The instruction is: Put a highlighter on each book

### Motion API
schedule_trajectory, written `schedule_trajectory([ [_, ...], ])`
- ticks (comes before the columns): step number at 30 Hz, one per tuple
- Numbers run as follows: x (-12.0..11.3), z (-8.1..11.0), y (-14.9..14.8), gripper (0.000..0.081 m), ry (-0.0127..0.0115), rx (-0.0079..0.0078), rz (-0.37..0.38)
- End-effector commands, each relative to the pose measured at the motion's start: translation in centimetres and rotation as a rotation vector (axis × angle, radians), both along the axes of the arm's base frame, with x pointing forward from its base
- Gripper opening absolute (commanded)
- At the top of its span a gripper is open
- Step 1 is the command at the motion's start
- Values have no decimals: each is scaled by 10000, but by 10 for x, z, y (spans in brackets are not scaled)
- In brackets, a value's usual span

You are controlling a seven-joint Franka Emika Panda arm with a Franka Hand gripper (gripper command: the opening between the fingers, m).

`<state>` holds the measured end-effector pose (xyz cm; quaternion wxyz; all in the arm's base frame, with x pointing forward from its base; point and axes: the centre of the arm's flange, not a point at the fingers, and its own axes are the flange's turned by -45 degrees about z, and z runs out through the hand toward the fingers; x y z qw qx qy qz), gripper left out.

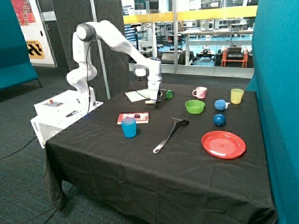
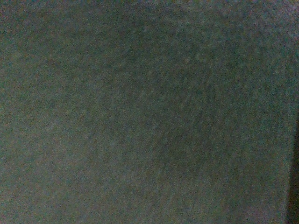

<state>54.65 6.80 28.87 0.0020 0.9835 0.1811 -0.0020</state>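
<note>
Red plate (image 1: pixel 223 144): nearest my outside camera, on the black tablecloth (image 1: pixel 154 172).
Spatula (image 1: pixel 169 135): black, lying between plate and blue cup (image 1: pixel 129 127).
Red book (image 1: pixel 133 117): flat just behind the blue cup, a small dark item on its cover; I can't identify it.
White book (image 1: pixel 139 95): under the arm, at the far edge.
Gripper (image 1: pixel 153 100): low over the tablecloth, just in front of the white book, something yellowish at its tip; I cannot tell its grip.
Wrist view: only dark cloth.
</note>
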Motion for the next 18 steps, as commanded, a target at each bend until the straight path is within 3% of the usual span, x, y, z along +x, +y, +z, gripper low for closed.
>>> schedule_trajectory([
  [1, -20, 21, 7, 0, -31, 48, 520],
  [18, -74, 49, 38, 0, -27, 50, 1986],
])
